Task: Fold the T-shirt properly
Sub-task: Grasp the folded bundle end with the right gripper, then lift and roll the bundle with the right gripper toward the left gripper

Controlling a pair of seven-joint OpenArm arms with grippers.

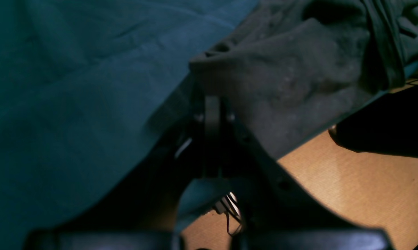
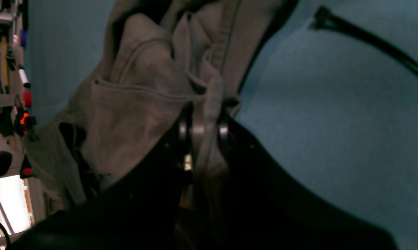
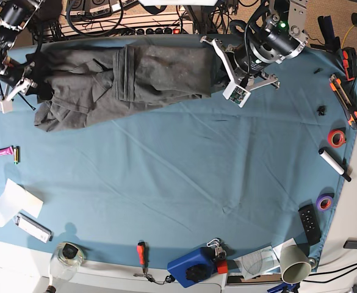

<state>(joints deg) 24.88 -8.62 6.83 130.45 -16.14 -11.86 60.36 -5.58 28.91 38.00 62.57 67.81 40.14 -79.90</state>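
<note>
Clearly soft, limp, light T-shirt (image 3: pixel 129 79) stretched along far edge of tablecloth (image 3: pixel 184 177), left gripper (image 1: pixel 212 104) shut empty above one end, right gripper (image 2: pixel 203 118) pinching a hem fold; best held at seams, likely to sag between.

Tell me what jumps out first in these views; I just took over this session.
The T-shirt stretches in a bunched band along the far edge of the tablecloth. Only one end is pinched: the left gripper is shut empty above one end, the right gripper is shut on the other. Small tools and tape rolls line the cloth's margins.
</note>
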